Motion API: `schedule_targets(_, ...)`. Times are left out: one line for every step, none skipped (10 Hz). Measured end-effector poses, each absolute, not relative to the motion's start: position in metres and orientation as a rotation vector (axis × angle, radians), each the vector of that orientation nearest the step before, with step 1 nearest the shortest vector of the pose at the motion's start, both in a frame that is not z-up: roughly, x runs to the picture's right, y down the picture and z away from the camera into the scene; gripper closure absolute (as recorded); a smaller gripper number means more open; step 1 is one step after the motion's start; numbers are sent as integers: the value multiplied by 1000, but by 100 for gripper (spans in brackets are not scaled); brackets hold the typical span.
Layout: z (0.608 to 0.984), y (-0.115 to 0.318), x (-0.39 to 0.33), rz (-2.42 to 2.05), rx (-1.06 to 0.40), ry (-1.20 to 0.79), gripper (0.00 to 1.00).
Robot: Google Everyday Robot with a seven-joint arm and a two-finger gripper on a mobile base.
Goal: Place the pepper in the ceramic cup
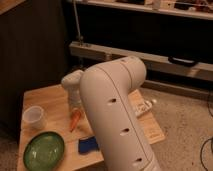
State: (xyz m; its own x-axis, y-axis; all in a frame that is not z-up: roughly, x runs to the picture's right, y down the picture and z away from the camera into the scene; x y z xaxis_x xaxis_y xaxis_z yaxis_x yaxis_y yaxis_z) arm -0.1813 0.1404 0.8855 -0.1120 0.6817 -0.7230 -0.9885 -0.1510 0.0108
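The orange pepper lies below my gripper, on the middle of the wooden table. The gripper is half open and closing over the pepper, below its pale wrist. The whitish ceramic cup stands upright on the table, to the left of the pepper and apart from it. My large white arm fills the middle of the view and hides the table behind it.
A round green plate lies at the table's front left. A blue sponge lies in front of the pepper. A white object lies at the table's right side. A dark cabinet and a metal rail stand behind.
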Motion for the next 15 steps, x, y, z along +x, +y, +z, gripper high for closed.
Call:
schedule_targets(887, 140, -182, 1617, -690, 609, 52)
schedule_targets(889, 140, -182, 1612, -695, 614, 52)
schedule_targets(889, 140, -183, 1608, -698, 617, 53)
schedule_targets(890, 140, -184, 1601, -702, 623, 61)
schedule_targets(891, 139, -184, 1598, -704, 625, 70)
schedule_targets(891, 139, -184, 1594, -705, 628, 75)
schedule_targets(891, 139, -184, 1590, -708, 633, 76)
schedule_targets(891, 138, -183, 1590, -711, 634, 76)
schedule_targets(891, 137, -183, 1590, -713, 631, 76)
schedule_targets(887, 130, -183, 1592, -714, 613, 76)
schedule_targets(883, 122, -185, 1595, -712, 586, 76)
schedule_targets(875, 108, -189, 1595, -705, 546, 76)
schedule_targets(864, 93, -195, 1591, -697, 504, 76)
schedule_targets(844, 64, -204, 1582, -684, 427, 76)
schedule_targets(832, 48, -211, 1574, -677, 380, 76)
